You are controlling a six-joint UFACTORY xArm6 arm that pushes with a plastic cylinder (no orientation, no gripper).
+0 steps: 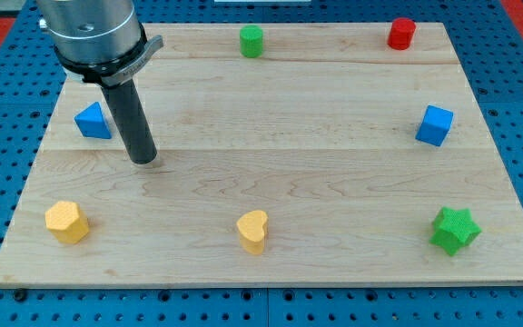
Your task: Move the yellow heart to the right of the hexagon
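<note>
Seven blocks sit on the wooden board, most of them near its edges. The yellow heart lies near the board's bottom edge, about midway along it. The yellow hexagon sits near the bottom-left corner, well apart from the heart. My tip rests on the board in its left part, just to the view's right of the blue triangle and touching no block. I have no claw or jaws to open or close, only the bare rod.

The relation that matters: the heart lies down and to the view's right of my tip, and the hexagon lies down and to the view's left. The heart is already on the hexagon's right side, though far off. To bring it close, I judge the tip must pass round to the heart's right flank and push it left along the bottom edge.

Elsewhere stand a green cylinder, a red cylinder, a blue cube and a green star.
</note>
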